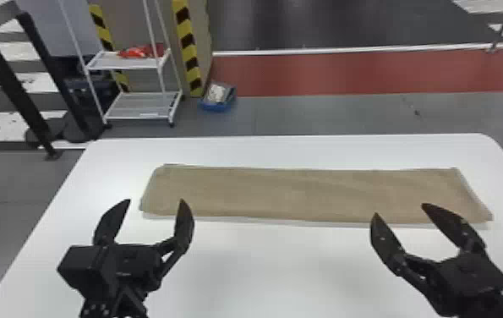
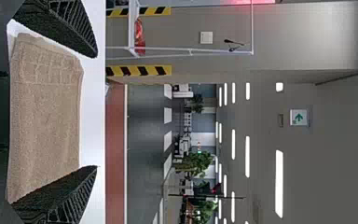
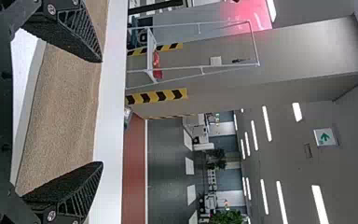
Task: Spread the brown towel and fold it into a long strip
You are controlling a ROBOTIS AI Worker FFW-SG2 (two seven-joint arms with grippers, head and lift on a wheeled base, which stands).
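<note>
At the left of the bench (image 1: 263, 270), the left end effector (image 1: 155, 200) holds its fingers wide apart, pinching nothing, by the near edge of the brown towel (image 1: 305, 194). The towel lies flat across the bench in a long strip, its left end slightly slanted and its layers a little out of line along the near edge. At right, the right end effector (image 1: 400, 210) is spread just as wide, gripping no cloth, near the strip's other end.

The folding looks all but finished. Backing both end effectors off cleanly, with no finger brushing the cloth, would best keep the strip straight. Should a narrower one be wanted, both near corners ought to be pinched through every layer, raised together, kept taut and laid down evenly along the far edge.
</note>
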